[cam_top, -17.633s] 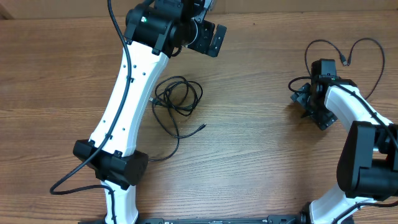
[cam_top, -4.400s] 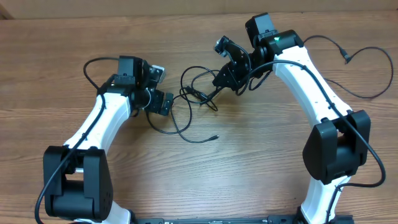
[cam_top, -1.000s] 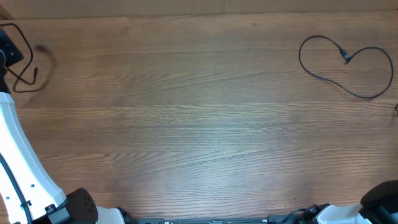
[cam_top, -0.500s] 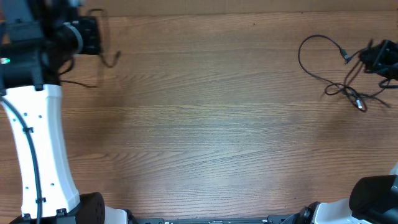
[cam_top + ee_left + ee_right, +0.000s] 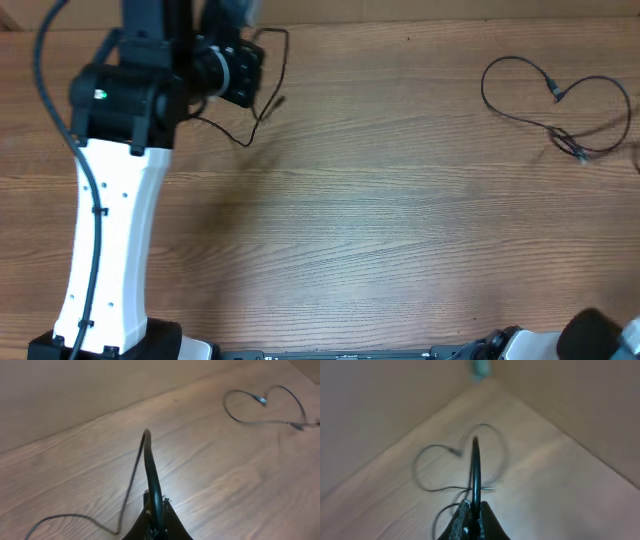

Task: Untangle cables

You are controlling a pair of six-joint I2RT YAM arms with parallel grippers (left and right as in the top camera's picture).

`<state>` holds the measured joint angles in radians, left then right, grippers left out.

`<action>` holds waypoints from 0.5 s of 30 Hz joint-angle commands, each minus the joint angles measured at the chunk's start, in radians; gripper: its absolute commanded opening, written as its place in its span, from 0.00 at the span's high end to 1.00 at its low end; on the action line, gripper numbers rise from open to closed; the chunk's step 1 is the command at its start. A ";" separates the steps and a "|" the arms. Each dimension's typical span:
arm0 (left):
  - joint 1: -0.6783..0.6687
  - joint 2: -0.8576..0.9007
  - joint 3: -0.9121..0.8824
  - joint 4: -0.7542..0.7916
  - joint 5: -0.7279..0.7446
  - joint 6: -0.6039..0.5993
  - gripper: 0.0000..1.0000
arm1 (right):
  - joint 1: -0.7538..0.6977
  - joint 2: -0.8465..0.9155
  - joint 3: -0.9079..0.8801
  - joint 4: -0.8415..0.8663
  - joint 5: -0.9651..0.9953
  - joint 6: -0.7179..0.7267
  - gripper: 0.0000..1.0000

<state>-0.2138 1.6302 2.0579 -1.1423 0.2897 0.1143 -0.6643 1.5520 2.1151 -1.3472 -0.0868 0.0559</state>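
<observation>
1. Keeps the left arm (image 5: 110,220) stretched toward the far-left part of the table (image 5: 380,230), with the left gripper (image 5: 250,75) near the far edge.
2. Pinches the left-held cable (image 5: 150,467) in the left gripper (image 5: 155,527), jaws drawn narrow with only the thin black cord between them.
3. In the left wrist view, shows that cord arching up from the fingers, peaking, then dropping as a fine line to the wood and trailing off to the lower left.
4. From overhead, shows the same cord (image 5: 287,55) looping past the gripper's right side and bending back under it toward the arm.
5. Leaves the looped cable (image 5: 484,88) lying flat at the table's far-right, well apart from the left gripper, in a heart-like outline with a small plug end (image 5: 556,92) at the notch.
6. Shows a short strand (image 5: 570,146) with a plug tip crossing the loop's lower edge; cannot tell which cord it belongs to.
7. Grips the right-held cable (image 5: 475,470) in the right gripper (image 5: 473,522), jaws closed tight on it, the cord running straight up the blurred right wrist view.
8. Places the looped cable (image 5: 415,471) on the wood just beyond the right gripper, close to the table's corner.
</observation>
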 commanded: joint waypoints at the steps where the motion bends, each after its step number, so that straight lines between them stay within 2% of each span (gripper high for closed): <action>1: -0.089 0.028 0.021 -0.009 0.018 0.051 0.96 | -0.140 -0.016 0.003 -0.050 0.127 0.141 0.96; 5: -0.160 0.070 0.021 -0.007 0.018 0.070 0.96 | -0.306 -0.016 -0.059 -0.032 0.127 0.255 0.96; 9: -0.219 0.115 0.021 -0.006 0.020 0.069 0.96 | -0.431 -0.015 -0.177 0.061 0.081 0.270 0.96; 15: -0.320 0.182 0.021 0.030 0.026 0.069 0.96 | -0.467 0.036 -0.501 0.330 0.033 0.270 0.96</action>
<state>-0.4870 1.7866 2.0583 -1.1309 0.2970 0.1616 -1.1439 1.5509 1.7264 -1.0908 -0.0204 0.3103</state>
